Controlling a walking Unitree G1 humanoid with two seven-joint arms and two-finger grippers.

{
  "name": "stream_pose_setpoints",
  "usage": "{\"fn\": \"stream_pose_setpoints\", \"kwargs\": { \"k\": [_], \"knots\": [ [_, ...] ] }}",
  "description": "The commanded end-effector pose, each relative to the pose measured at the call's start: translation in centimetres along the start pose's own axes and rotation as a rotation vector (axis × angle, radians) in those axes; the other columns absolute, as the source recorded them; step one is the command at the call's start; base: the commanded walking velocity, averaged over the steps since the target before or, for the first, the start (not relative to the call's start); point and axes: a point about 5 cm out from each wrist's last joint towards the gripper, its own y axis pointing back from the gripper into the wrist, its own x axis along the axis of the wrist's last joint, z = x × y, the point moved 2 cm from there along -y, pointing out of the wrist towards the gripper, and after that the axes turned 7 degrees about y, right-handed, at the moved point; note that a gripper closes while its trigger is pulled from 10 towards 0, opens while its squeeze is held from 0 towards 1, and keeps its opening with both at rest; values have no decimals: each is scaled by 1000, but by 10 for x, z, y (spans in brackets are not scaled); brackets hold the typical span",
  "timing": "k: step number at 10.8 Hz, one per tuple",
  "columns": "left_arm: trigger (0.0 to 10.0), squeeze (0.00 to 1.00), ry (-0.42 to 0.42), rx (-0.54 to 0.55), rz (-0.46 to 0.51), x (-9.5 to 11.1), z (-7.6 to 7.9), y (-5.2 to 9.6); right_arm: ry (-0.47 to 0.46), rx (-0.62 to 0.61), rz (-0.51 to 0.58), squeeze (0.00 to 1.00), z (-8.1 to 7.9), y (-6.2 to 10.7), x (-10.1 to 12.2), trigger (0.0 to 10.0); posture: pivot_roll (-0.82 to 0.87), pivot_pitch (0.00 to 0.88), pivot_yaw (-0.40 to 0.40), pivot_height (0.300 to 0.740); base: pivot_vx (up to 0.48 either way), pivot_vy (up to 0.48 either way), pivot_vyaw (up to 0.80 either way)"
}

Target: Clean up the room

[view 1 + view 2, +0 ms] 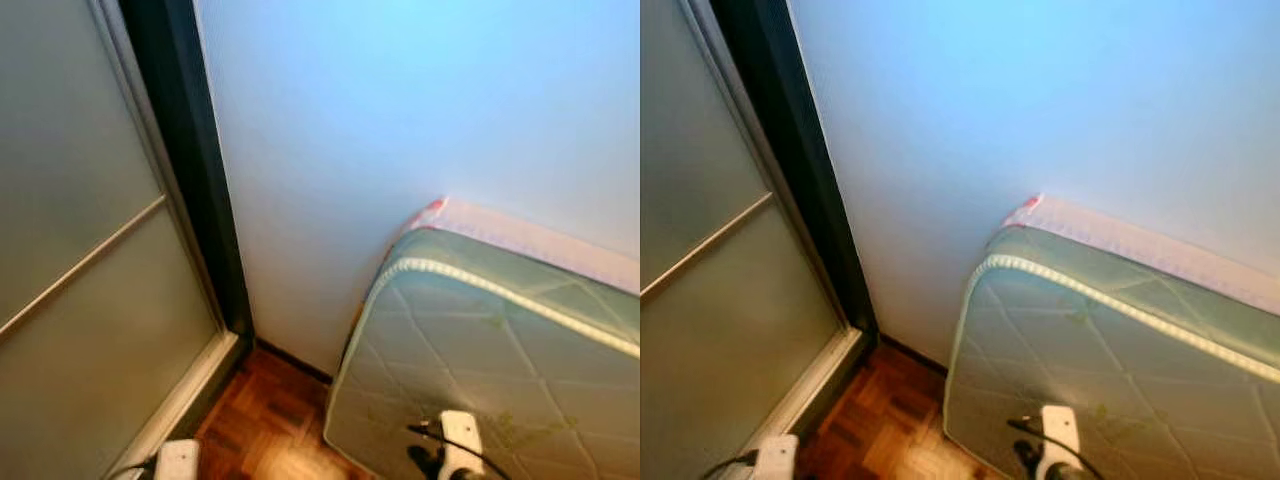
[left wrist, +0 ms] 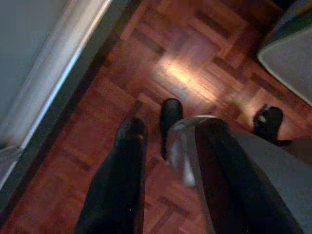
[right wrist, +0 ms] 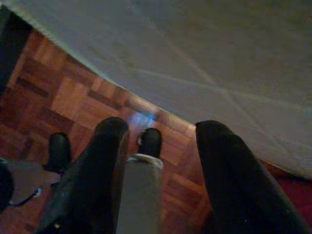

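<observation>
We face a corner: mattress (image 1: 480, 340) leaning on the wall (image 1: 400, 120) right, sliding door (image 1: 80, 250) left. Both arms hang, left gripper (image 2: 151, 124) and right gripper (image 3: 161, 134) jaws spread, empty. No clutter here; better turn slowly and scan the parquet floor (image 2: 195, 73).

No writing, label, brand or number can be read anywhere. The mattress (image 1: 500, 370) bears only quilted stitching and a faint green leaf print.
</observation>
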Motion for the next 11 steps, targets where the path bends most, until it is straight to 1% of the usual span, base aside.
{"fn": "stream_pose_setpoints", "kwargs": {
  "k": [1,3,5,6,7,8,9,10,11],
  "knots": [
    [10000,0,12,6,-39,-11,2,2,-17,4,-4,0,-1,0,-2,10000,197,166,-91,740,0,0,0],
    [10000,0,-3,15,-29,-8,-2,1,-43,5,9,0,-3,-1,2,10000,223,159,-69,740,0,0,0],
    [10000,0,-24,19,-5,1,-10,1,-62,5,7,0,-10,-2,-1,10000,242,148,-26,740,0,0,0],
    [10000,0,-51,19,5,7,-13,0,-79,-36,20,0,-7,-1,-2,10000,240,136,-12,740,0,0,0],
    [10000,0,-77,11,19,11,-12,-1,-94,-64,49,0,-2,-1,3,10000,239,133,-10,740,0,0,0],
    [10000,0,-103,-5,51,21,-7,-2,-118,-105,106,0,10,1,15,10000,219,114,-11,740,0,0,0],
    [10000,0,-132,-32,100,33,4,-4,-106,-136,153,0,24,3,26,10000,204,92,-20,740,0,0,0],
    [10000,0,-189,-63,174,52,16,-5,-88,-152,202,0,33,6,36,10000,207,79,-30,740,0,0,0],
    [10000,0,-117,-89,293,79,25,-4,-69,-168,260,0,41,9,47,10000,237,70,-52,740,0,0,0]
  ]
}}
